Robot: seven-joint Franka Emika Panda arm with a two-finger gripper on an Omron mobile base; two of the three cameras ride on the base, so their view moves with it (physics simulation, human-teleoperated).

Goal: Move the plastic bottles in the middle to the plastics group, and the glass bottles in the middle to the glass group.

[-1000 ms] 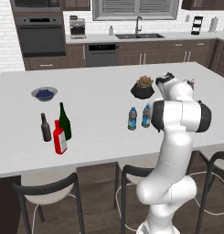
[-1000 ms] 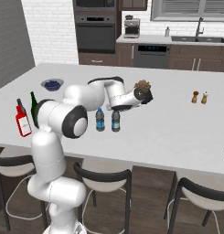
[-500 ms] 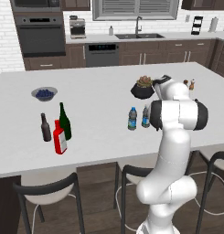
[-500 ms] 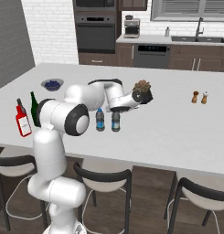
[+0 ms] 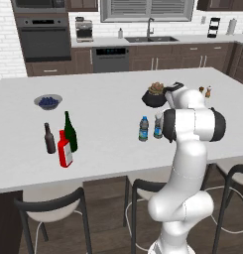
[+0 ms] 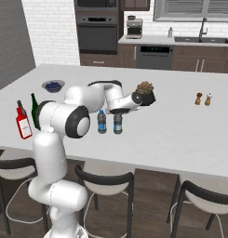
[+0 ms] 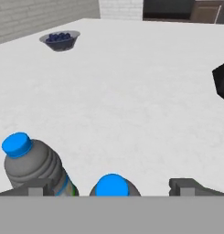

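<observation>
While arm bends low over counter (image 5: 103,99), gripper (image 7: 111,186) wide open, empty, above bottle cap (image 7: 111,185).

The left base view looks forward and down from behind the arm across the counter (image 5: 108,94) toward the far wall with its oven (image 5: 45,37) and sink. The right base view faces the same counter (image 6: 180,121) from the other side. Both share its near edge and the stools. The hand view sits low and close over the counter (image 7: 131,91), facing the blueberry bowl (image 7: 60,39).
</observation>
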